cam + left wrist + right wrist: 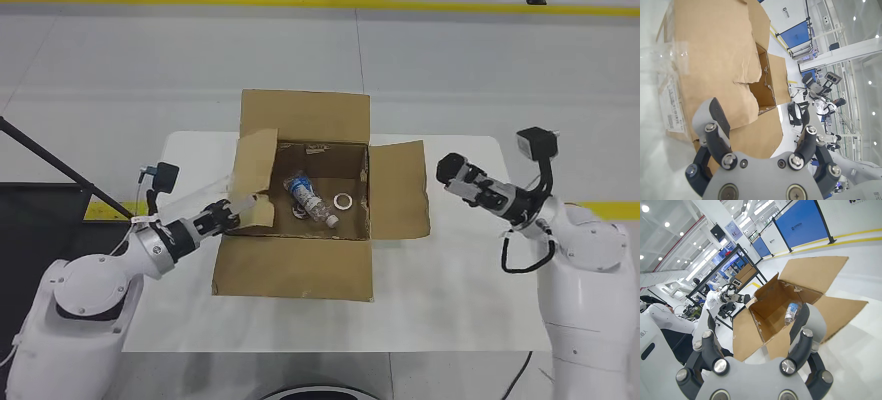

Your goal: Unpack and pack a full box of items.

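The white counter (450,300) carries a large brown cardboard box (295,268) at its middle, open at the top. The box's back flap reaches past the counter's far edge. Its front flap lies spread toward the near edge, with a strip of counter between them. The right flap lies out flat toward the right edge, and the left flap stands tilted up over the opening.

A white shipping label (672,106) with barcodes and small print, too fine to make out, is stuck on the box's outer cardboard.

The left end effector (252,210) is at the box's left wall, just beside the torn left flap. Its fingers are spread wide and hold nothing. They may be touching the cardboard, though the left wrist view leaves that unclear.

The right end effector (446,168) hangs over the counter's right part, apart from the right flap, with its fingers wide apart and empty.

A clear plastic bottle with a blue label (308,200) lies on its side on the box's floor. A small white tape ring (343,200) lies just beside it.
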Controlling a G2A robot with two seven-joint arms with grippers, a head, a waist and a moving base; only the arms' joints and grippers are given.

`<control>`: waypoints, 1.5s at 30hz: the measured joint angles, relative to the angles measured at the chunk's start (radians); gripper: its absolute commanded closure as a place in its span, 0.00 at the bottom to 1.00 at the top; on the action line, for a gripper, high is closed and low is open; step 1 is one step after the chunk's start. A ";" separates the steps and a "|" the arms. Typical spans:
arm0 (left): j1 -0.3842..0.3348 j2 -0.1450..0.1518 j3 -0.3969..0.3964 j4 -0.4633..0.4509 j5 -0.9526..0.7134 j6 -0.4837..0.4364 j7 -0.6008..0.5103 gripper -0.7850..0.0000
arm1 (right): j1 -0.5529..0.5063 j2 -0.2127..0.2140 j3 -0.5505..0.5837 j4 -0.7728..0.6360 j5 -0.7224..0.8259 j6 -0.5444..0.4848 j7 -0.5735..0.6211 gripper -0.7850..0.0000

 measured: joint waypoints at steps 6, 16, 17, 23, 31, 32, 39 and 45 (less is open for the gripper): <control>-0.055 0.001 0.045 0.035 -0.001 0.036 -0.006 0.00 | 0.029 0.026 -0.025 0.113 0.006 0.028 0.028 0.00; -0.097 0.004 0.092 0.078 0.024 0.072 -0.005 0.00 | 0.097 0.060 -0.164 0.240 0.000 0.052 0.052 0.00; -0.098 0.004 0.094 0.080 0.024 0.074 -0.003 0.00 | 0.102 0.063 -0.182 0.239 -0.001 0.052 0.052 0.00; -0.101 0.006 0.101 0.086 0.025 0.085 0.008 0.00 | 0.131 0.091 -0.282 0.206 0.035 0.033 0.033 0.00; -0.100 0.009 0.107 0.085 0.019 0.087 0.021 0.00 | 0.167 0.124 -0.403 0.105 0.090 0.000 0.001 0.00; -0.098 0.009 0.105 0.081 0.016 0.085 0.023 0.00 | 0.175 0.127 -0.427 0.091 0.096 -0.004 -0.004 0.00; -0.054 0.014 0.040 0.030 -0.019 0.062 0.052 0.00 | 0.261 0.124 -0.589 0.075 0.090 -0.031 -0.031 0.00; 0.036 0.019 -0.098 0.000 -0.131 0.017 0.056 0.00 | 0.348 0.101 -0.711 0.139 0.057 -0.062 -0.062 0.00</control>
